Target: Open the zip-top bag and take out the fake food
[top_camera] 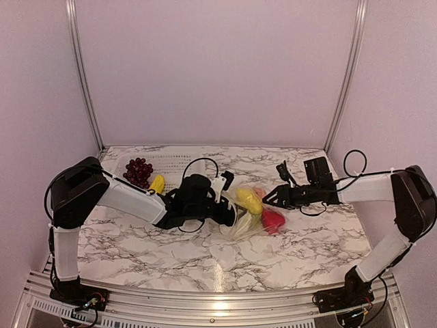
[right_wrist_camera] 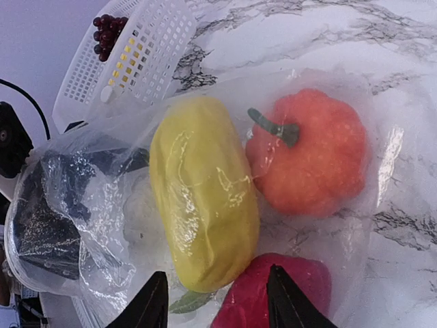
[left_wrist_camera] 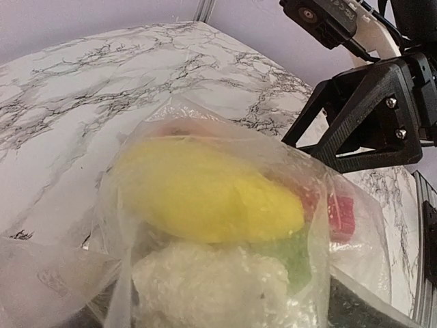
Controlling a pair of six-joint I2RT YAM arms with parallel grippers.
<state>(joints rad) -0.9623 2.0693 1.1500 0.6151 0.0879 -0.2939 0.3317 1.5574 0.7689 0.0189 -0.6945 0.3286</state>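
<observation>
Nearest to us, at the bottom edge of the right wrist view, the two black fingertips of the right pincer (right_wrist_camera: pixel 218 304) stand apart with nothing clamped between them. They hover just over the large clear crinkly plastic zip-top bag (right_wrist_camera: pixel 382 137). That bag lies on the white, grey-veined marble desk (top_camera: pixel 136 246), near its middle and between the two arms. We see fake food inside the bag: a long yellow plastic piece (right_wrist_camera: pixel 201 198), beside it an orange pumpkin-shaped piece with a green stem (right_wrist_camera: pixel 314 157), and a red piece (right_wrist_camera: pixel 273 294) under the right pincer. From the left wrist we also see a white knobbly cauliflower (left_wrist_camera: pixel 212 280) pressed against the film just below the yellow one. The left pincer (top_camera: pixel 229 208) sits at the bag's left end, against the plastic. Crumpled film blurs its fingers, but it is wide open. Behind the left arm, a white perforated plastic basket (top_camera: pixel 174 164) holds a dark purple grape bunch (top_camera: pixel 138 171) and a small yellow piece (top_camera: pixel 158 183), both outside the bag.
</observation>
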